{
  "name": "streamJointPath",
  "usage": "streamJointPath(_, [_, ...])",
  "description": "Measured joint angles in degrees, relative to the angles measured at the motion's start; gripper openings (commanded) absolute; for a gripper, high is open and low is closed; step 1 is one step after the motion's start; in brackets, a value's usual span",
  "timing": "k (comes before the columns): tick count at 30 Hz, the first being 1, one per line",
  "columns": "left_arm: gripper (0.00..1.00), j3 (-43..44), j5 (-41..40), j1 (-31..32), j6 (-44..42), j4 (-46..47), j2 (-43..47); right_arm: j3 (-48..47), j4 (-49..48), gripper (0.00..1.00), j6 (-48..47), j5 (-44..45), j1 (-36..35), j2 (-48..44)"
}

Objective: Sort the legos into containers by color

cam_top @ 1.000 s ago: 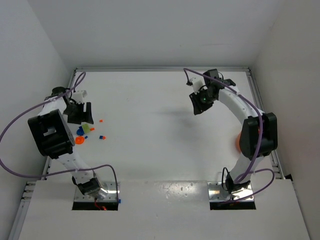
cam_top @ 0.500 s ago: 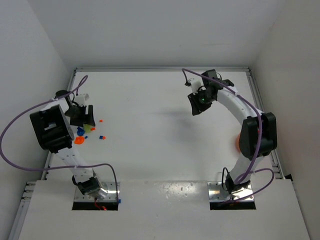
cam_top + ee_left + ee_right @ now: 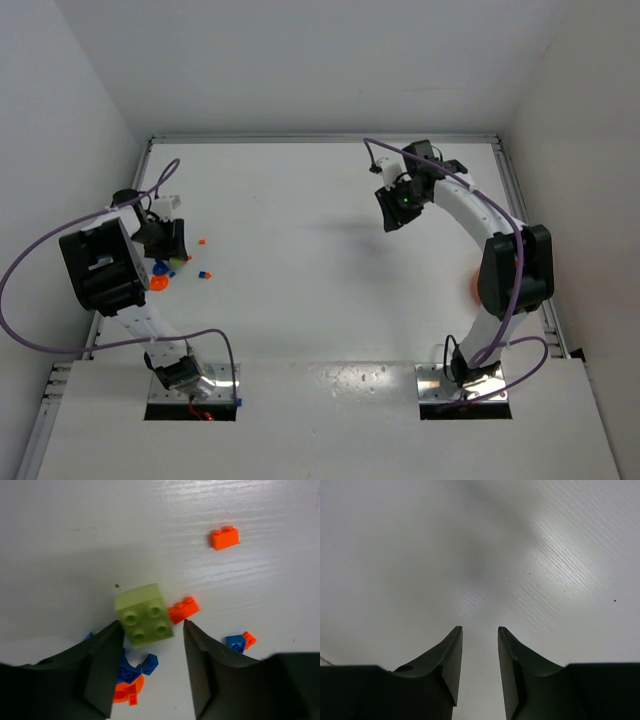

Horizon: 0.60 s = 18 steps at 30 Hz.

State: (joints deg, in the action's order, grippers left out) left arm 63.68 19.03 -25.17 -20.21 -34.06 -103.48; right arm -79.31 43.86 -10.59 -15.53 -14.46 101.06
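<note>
Left gripper [image 3: 151, 624]: hanging low over the white table [image 3: 75, 530], standing partly open and gripping nothing yet. Bracketing a lime-green, square, four-stud plastic brick [image 3: 145, 615] that is lying tilted between the fingertips, sitting close against the left finger and leaving a gap on the right-finger side. Seeing a small orange two-stud plastic brick [image 3: 183, 609] touching the green one's edge, just inside the right fingertip. Risking, on closing, pinching both colours together, or shoving the orange piece into the green one and twisting it out of the pinch, since the grip would be landing on corners rather than flat faces. Finding several blue plastic bricks [image 3: 135, 667] and a round orange plastic piece [image 3: 127, 692] crowding under and behind the left finger, so possibly scattering or dragging them by pressing down any lower. Spotting a second orange brick [image 3: 224, 537] well ahead and to the right, apart from all this. Locating the round orange plastic bowl [image 3: 471, 287] far off to the right across the table, showing only as a sliver behind the right arm's elbow, so facing a long carry and a likely drop with a crooked hold. Right gripper [image 3: 480, 628]: hovering well away, standing narrowly parted and holding nothing.
</note>
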Motion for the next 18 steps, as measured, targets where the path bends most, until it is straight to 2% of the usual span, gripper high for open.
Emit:
streamJointPath(4, [0.35,-0.22,-0.11,0.00,0.33,-0.04,-0.02,0.00,-0.22,0.35,0.59,-0.35,-0.22,0.00])
streamJointPath(7, [0.29,-0.09,1.09,0.00,0.63,-0.31,-0.02,0.20,-1.11,0.35,1.70,-2.14,-0.42,0.00])
streamJointPath(10, [0.29,-0.09,4.72,0.00,-0.37,-1.53,0.09,1.22,-2.75,0.35,3.41,-5.90,-0.74,-0.02])
streamJointPath(13, [0.30,-0.07,11.63,-0.07,-3.17,-4.22,2.14,0.87,-3.04,0.35,5.42,-10.93,-1.64,0.37])
streamJointPath(18, [0.30,3.87,22.14,2.27,-10.54,-10.97,12.61,-8.15,-0.46,0.36,9.27,-22.82,-3.48,6.49])
